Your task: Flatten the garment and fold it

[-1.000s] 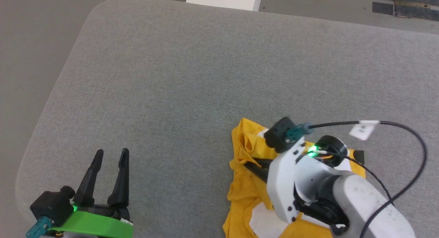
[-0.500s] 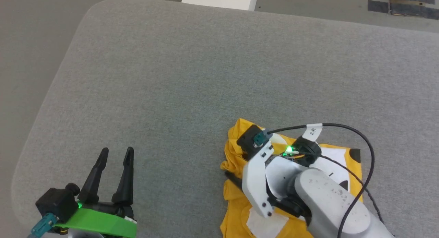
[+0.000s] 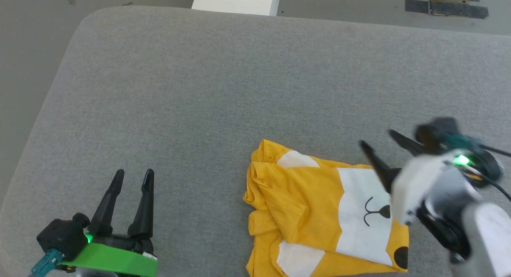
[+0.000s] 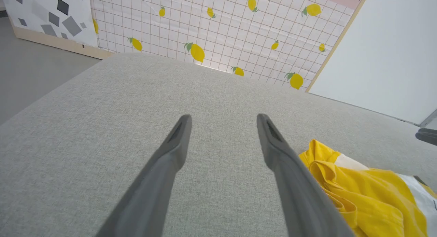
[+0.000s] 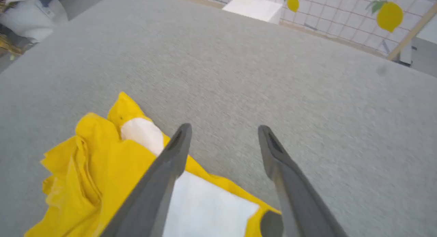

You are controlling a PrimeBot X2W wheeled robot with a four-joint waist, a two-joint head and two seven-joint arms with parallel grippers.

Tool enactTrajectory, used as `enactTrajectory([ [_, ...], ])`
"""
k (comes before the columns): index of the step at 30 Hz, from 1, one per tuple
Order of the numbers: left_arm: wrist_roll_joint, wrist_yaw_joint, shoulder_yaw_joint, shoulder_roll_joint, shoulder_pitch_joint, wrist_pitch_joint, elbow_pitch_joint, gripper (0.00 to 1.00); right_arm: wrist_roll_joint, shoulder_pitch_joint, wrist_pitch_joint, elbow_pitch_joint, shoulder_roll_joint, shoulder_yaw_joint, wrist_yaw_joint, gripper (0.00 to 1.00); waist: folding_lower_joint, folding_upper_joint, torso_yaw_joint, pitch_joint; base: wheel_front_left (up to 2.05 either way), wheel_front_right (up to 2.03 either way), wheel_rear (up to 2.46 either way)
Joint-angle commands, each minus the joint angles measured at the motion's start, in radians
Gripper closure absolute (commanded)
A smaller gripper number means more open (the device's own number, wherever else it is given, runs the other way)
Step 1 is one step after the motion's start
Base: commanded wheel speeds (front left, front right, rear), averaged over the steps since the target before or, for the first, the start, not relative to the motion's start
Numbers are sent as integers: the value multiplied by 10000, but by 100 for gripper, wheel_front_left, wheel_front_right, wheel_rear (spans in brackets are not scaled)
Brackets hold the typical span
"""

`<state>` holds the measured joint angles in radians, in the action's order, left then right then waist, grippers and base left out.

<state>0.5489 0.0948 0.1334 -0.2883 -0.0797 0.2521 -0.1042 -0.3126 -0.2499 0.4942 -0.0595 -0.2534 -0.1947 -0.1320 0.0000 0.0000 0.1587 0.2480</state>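
The head view showed the shirt (image 3: 303,205) and its drawn mouth; wrist views added a lemon wall (image 4: 222,32). The left gripper (image 3: 131,174) and right gripper (image 3: 376,138) hung empty, jaws spread.

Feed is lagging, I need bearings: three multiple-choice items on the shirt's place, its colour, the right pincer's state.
1. The garment lies where, relative to the left pincer?
A) to its right
B) to its left
C) between its fingers
2. The garment's main colour?
A) blue
B) yellow-orange
C) green
3. The right pincer is:
A) shut on the garment
B) shut, empty
C) open, empty
Answers: 1 A, head view shows it right of that pincer; 2 B, the cloth is yellow-orange; 3 C, fingers apart, gripping nothing.
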Motion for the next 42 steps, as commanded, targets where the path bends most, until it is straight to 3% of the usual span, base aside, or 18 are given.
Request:
enactTrajectory([
  [1, 77, -27, -24, -110, -47, 18, -59, 0, 195, 566, 72, -419, 96, 447, 13, 0, 0, 0, -81, 50, 0, 0, 0],
  [5, 66, -53, -41, -177, -47, 8, -206, 0, 511, 2139, 353, -1485, 614, 1835, 13, 0, 0, 0, -211, 125, 0, 0, 0],
  [8, 68, -52, -24, -232, -54, -35, -269, 0, 603, 2979, 510, -1809, 1034, 2283, 13, 0, 0, 0, -250, 171, 0, 0, 0],
  [13, 97, -52, -24, -313, -72, -77, -320, 0, 393, 3792, 621, -1654, 1598, 2453, 13, 0, 0, 0, -267, 214, 0, 0, 0],
  [21, 111, -69, -8, -467, 27, -218, -411, 0, 218, 3616, 554, -495, 1911, 2469, 13, 0, 0, 0, -49, 293, 0, 0, 0],
  [22, 111, -70, -6, -482, 41, -227, -426, 0, 218, 3549, 554, -386, 1924, 2430, 13, 62, 0, 0, -20, 309, 0, 0, 0],
  [23, 103, -72, -3, -503, 61, -237, -441, 0, 191, 3453, 544, -268, 1939, 2352, 13, 100, 0, 0, 7, 325, 0, 0, 0],
  [32, -71, -160, 70, -497, 278, -192, -764, 0, 302, 2629, -143, 14, 1997, 1936, 13, 100, 0, 0, -120, 270, 0, 0, 0],
  [42, -145, -202, 117, -606, 349, -203, -934, 0, 699, 1489, -334, 49, 1611, 1802, 13, 100, 0, 0, -1270, 236, 0, 0, 0],
])
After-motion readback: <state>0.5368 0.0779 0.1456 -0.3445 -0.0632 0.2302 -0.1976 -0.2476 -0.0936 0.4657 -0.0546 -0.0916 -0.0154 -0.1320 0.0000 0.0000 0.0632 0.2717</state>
